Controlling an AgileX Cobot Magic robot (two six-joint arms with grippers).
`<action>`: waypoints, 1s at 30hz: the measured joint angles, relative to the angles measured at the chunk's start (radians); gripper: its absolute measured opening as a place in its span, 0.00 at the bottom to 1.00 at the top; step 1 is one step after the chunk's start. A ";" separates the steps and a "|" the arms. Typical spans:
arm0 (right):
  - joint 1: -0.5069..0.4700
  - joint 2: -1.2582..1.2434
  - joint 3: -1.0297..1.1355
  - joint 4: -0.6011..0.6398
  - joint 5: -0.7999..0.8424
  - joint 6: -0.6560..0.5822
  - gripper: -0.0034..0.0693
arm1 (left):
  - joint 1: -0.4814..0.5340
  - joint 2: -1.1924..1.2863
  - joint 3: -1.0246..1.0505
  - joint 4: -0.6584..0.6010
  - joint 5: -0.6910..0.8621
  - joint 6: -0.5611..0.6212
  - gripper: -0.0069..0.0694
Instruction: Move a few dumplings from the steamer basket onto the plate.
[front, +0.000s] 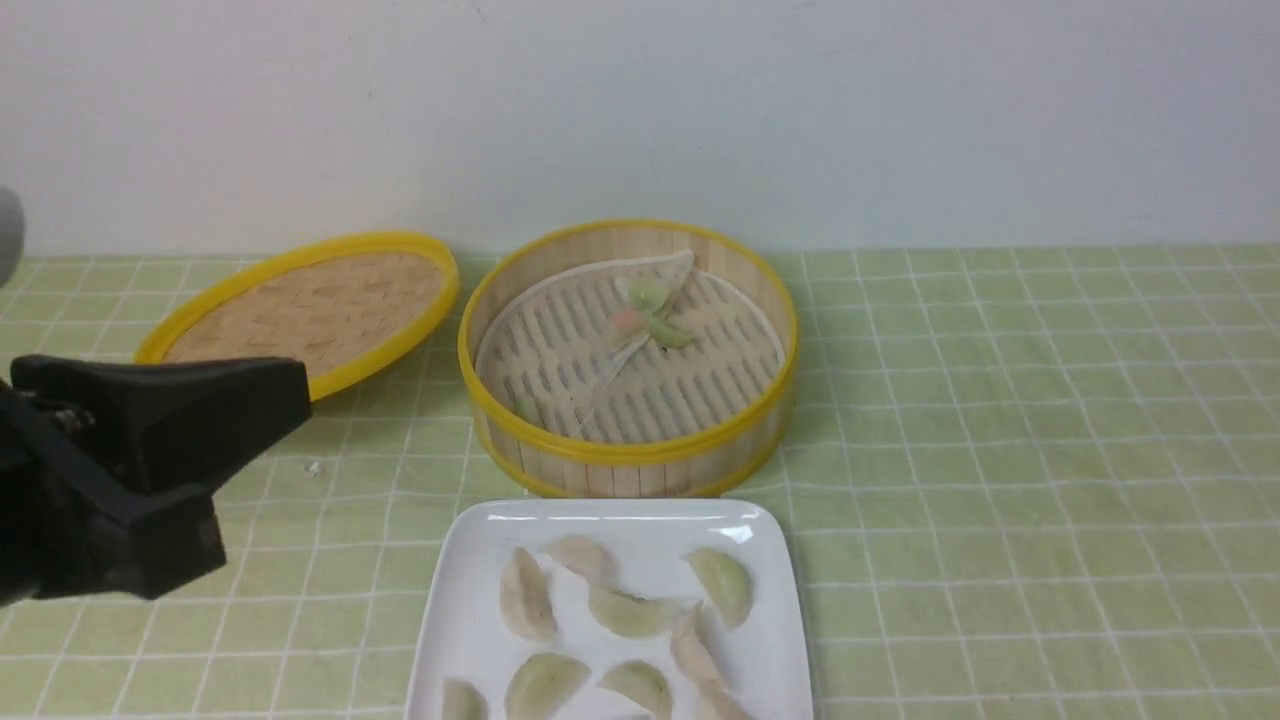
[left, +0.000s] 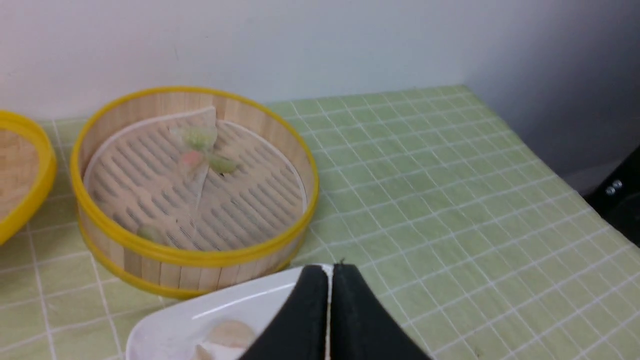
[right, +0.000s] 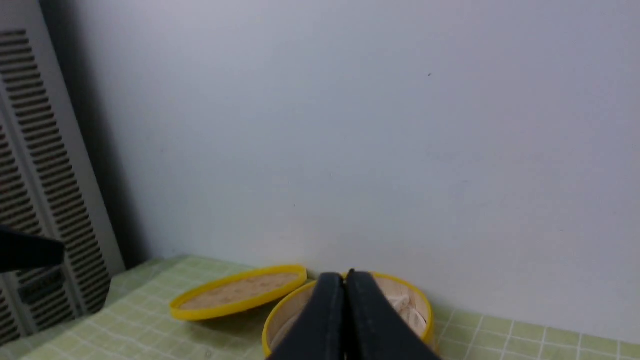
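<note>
Dumplings (front: 527, 595): eight or so, pale beige to greenish, lie scattered on the plate (front: 600, 512), none stacked. Two at its right side touch end to end.

The plate sits just in front of the steamer basket (front: 640, 470), on the robot's side, its far rim almost at the basket's wall.

Basket interior: the white slotted liner (front: 650, 380) has one flap folded over, showing green and pink marks. A small greenish shape (front: 526, 410) lies on the liner against the basket's near wall; too dim to tell whether it is a dumpling.

The lid (front: 310, 305) lies left of the basket, woven side up and tilted, its rim near the basket's rim. Everything stands on a green checked cloth (front: 1000, 450).

The left gripper (left: 328, 270) is left of the basket and nearer the robot, arm reaching in from the left edge of the front view. Its fingers are pressed together with only a thin seam between, and nothing is held.

The right gripper (right: 345, 277) is out of the front view. In its own wrist view the fingers meet, with nothing between them, and the basket and lid show beyond the tips.
</note>
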 joint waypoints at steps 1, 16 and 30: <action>0.000 -0.009 0.014 -0.006 -0.008 0.002 0.03 | 0.000 0.002 0.000 0.000 -0.003 0.000 0.08; 0.000 -0.063 0.089 -0.001 -0.073 0.021 0.03 | 0.000 0.019 0.001 0.001 -0.016 0.008 0.08; 0.000 -0.063 0.089 0.000 -0.073 0.021 0.03 | 0.000 0.020 0.001 0.000 -0.009 0.008 0.08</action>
